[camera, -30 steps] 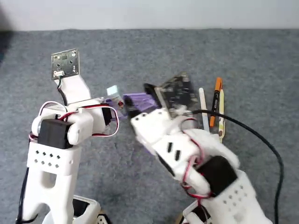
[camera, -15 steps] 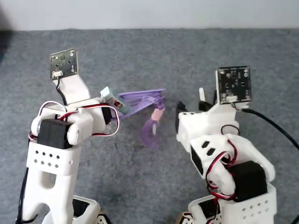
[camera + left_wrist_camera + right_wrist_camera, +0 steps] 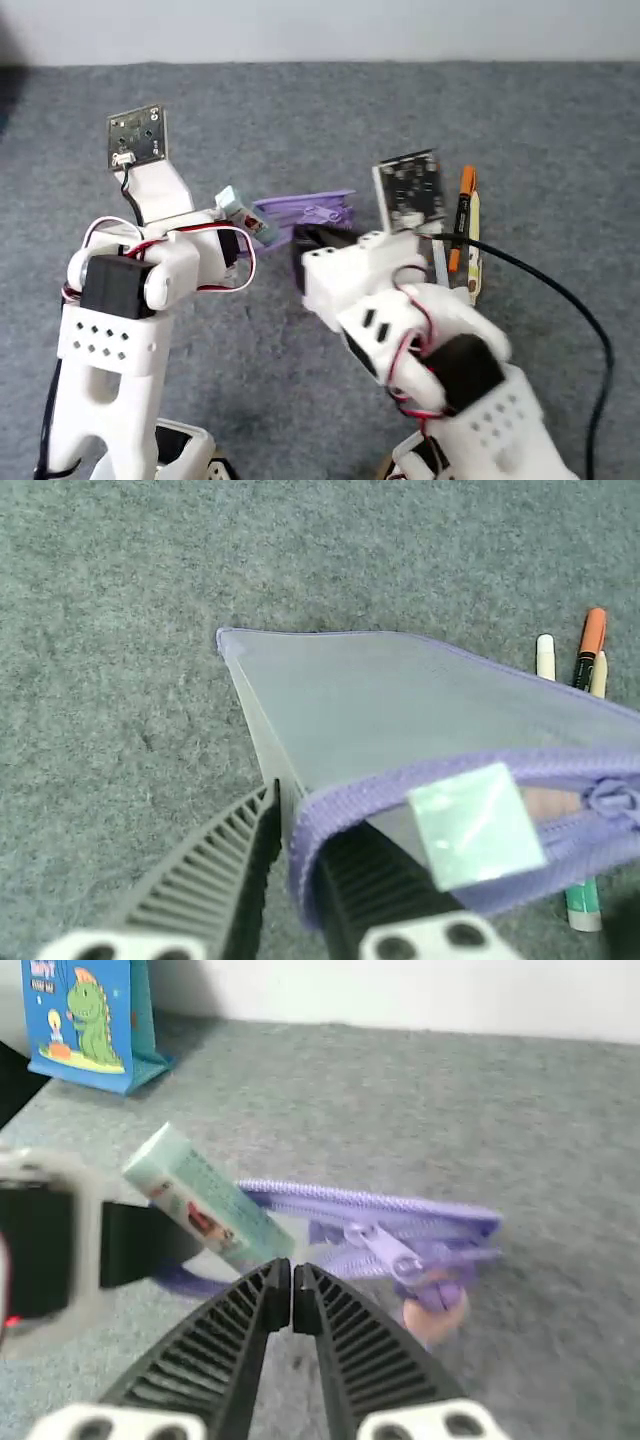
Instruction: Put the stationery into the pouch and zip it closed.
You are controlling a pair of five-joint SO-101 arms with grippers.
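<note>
The pouch (image 3: pixel 400 705), translucent with a purple zip edge, is held at one end by the left pincer (image 3: pixel 295 825), whose jaws are clamped on its corner fold. Just beside that grip a mint-green eraser (image 3: pixel 478 825) sits at the zip opening. Farther along is the zip pull (image 3: pixel 610 798), with a pink object (image 3: pixel 435 1318) hanging outside the pouch near it. From the grip the pouch stretches out over the grey worktop (image 3: pixel 300 110), zip edge uppermost, towards the right arm. The right pincer (image 3: pixel 292 1292) has its jaws pressed together on nothing. Its tips are close to the pouch, between the eraser and the zip pull; whether they touch it cannot be told. Past the pouch's far end, an orange marker (image 3: pixel 466 183), a white pen (image 3: pixel 545 656) and a pale pencil (image 3: pixel 474 235) lie side by side on the worktop, with a green-capped pen (image 3: pixel 583 905) near them. A blue dinosaur bag (image 3: pixel 90 1020) stands by the wall.
</note>
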